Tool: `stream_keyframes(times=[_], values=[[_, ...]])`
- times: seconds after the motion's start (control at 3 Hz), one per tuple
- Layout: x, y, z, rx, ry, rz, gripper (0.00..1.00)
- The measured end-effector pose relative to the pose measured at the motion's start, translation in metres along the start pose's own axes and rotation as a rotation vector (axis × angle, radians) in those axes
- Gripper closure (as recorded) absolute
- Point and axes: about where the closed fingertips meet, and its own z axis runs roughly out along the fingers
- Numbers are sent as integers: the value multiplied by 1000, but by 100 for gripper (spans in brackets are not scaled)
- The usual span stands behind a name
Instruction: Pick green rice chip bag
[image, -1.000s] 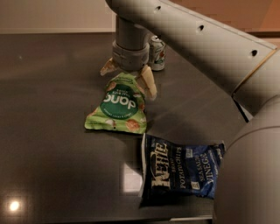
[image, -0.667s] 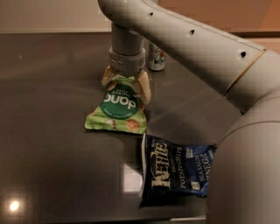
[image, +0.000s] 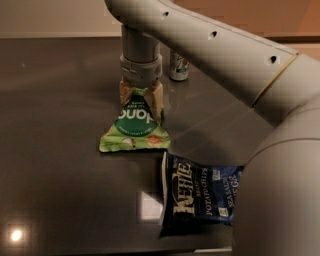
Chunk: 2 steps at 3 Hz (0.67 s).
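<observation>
Smooth pale-grey arm (image: 235, 60) with small dark holes (image: 213, 35), ribbed wrist (image: 141, 67) above tan claw (image: 142, 101).

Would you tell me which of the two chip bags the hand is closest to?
The green rice chip bag: the hand grips its top edge, while the dark blue Kettle bag lies apart, nearer the camera.

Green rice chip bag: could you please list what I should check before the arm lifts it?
1. The gripper is at the top end of the green rice chip bag: ok.
2. Its fingers are closed on both sides of that end: ok.
3. Grip firm enough to lift: cannot tell.
4. The Kettle bag lies off the green bag: ok.
5. The can stands apart from the gripper: ok.
</observation>
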Motion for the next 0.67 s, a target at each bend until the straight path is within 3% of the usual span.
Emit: stream_keyframes(times=[0.33,0.67], values=[[-3,-1,-24,26,0,23,86],[-2,-1,-58,79,-4,75,100]])
